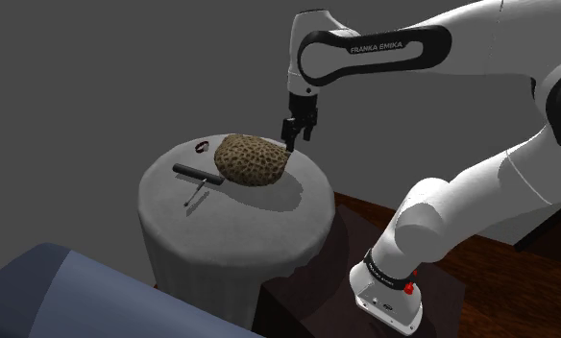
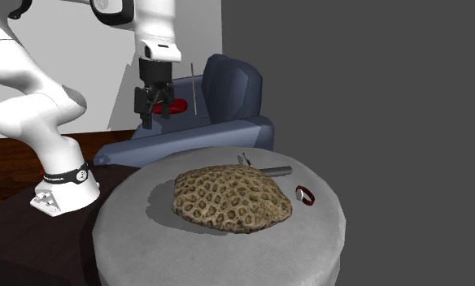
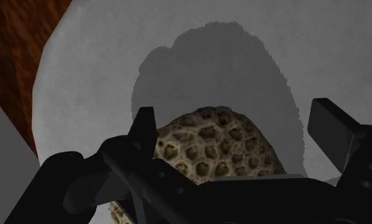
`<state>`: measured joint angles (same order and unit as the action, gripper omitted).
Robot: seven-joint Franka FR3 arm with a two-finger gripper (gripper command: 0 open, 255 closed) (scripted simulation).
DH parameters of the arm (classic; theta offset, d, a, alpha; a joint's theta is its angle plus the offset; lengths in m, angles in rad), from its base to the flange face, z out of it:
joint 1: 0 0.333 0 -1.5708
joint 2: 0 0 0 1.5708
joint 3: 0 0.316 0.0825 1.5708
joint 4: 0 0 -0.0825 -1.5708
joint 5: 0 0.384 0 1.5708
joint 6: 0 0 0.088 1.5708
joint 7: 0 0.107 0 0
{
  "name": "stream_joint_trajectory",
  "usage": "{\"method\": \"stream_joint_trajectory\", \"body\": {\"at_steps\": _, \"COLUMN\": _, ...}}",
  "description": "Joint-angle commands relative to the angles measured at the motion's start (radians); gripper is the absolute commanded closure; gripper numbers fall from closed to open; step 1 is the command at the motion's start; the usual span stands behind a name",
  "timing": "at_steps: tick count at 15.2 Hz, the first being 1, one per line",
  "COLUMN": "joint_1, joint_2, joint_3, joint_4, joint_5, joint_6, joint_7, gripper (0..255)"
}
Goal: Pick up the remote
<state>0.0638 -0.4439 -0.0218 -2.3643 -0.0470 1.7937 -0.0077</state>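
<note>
1. Starting at 8 o'clock in the shoulder view, a blue sofa (image 1: 48,288) pokes in below the round, pale surface (image 1: 240,230).
2. Up near the surface's 11 o'clock rim sits a small red-and-black ring (image 1: 203,146), apart from everything else.
3. Next comes the remote, a slim black bar (image 1: 198,173), at about 9 o'clock on the surface. A thin grey rod (image 1: 194,197) runs from its middle toward 7 o'clock.
4. And here's a brown, honeycomb-pitted lump. It lies flat near the middle of the surface, a little toward 1 o'clock, with the bar just beside it at its 9 o'clock.
5. The tool (image 1: 298,141) hangs in the air off the lump's 2 o'clock edge, pointing down and clear of it.
6. In the wrist view the two black fingers (image 3: 143,127) stand wide apart. The tool is released and grasps nothing. The lump shows below and between the fingers, touching neither, and throws a broad shadow on the surface.
7. Over at 3 o'clock the white arm (image 1: 384,48) arches back down to its base on the dark brown stand (image 1: 490,288).
</note>
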Motion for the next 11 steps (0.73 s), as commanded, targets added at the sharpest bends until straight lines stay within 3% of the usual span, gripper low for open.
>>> {"method": "stream_joint_trajectory", "body": {"at_steps": 1, "joint_1": 0.009, "joint_2": 0.075, "joint_3": -0.002, "joint_4": 0.022, "joint_5": 0.009, "joint_6": 0.063, "joint_7": -0.017, "gripper": 0}}
{"method": "stream_joint_trajectory", "body": {"at_steps": 11, "joint_1": 0.056, "joint_2": 0.422, "joint_3": 0.02, "joint_4": 0.204, "joint_5": 0.065, "joint_6": 0.265, "joint_7": -0.089, "gripper": 0}}
